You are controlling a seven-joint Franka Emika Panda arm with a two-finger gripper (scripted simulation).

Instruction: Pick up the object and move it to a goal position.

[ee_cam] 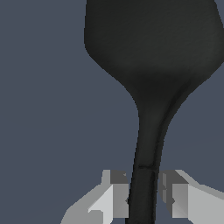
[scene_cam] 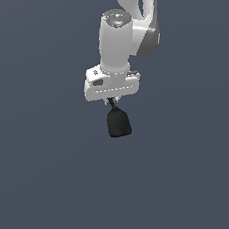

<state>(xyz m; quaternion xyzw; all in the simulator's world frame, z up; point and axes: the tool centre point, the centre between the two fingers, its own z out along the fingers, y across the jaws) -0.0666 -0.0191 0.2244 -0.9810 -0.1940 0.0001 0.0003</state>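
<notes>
Where wrist shows: gripper [ee_cam: 143, 199] pinching tool [ee_cam: 151, 65] (stem)

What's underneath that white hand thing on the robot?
A small black tool hangs below the gripper, its thin stem clamped between the jaws and its rounded head pointing down. Beneath the tool only plain grey-blue background shows. The stem's upper end is hidden inside the gripper.

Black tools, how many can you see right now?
1. The tool hangs below the gripper, stem pinched between the fingers, head pointing away. Nothing else shows in either view.
</notes>
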